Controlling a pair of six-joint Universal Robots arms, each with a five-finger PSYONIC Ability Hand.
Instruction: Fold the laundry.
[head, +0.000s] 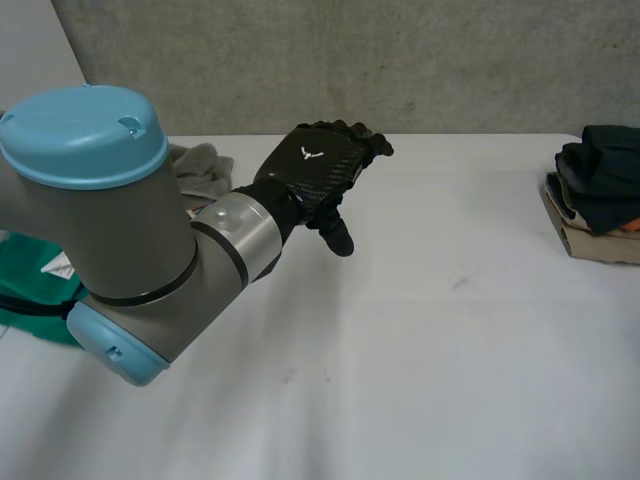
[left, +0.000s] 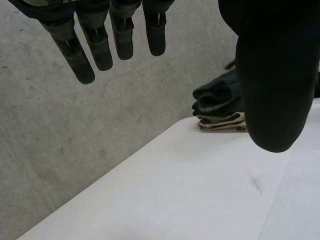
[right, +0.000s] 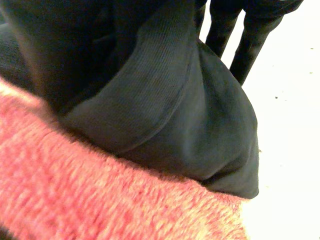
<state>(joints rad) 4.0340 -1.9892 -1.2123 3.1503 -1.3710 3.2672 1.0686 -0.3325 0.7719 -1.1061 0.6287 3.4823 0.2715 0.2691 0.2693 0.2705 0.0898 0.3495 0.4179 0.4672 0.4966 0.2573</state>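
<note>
My left hand (head: 318, 168) hovers open above the white table (head: 420, 330), back left of its middle, holding nothing. In its wrist view the straight fingers (left: 102, 47) and thumb (left: 272, 85) hang apart over the table. A stack of folded dark clothes (head: 603, 190) rests at the table's right edge and appears beyond the left thumb as dark folded clothes (left: 217, 100). In the right wrist view a dark ribbed garment (right: 200, 125) bulges under my right hand's palm, on a fuzzy red cloth (right: 75, 195). The right hand's fingers (right: 252, 42) reach straight past the dark garment.
A crumpled grey cloth (head: 203, 165) lies at the back of the table behind my left arm (head: 120, 230). A green cloth (head: 30, 285) lies at the left edge. A concrete wall (head: 400, 60) stands behind the table.
</note>
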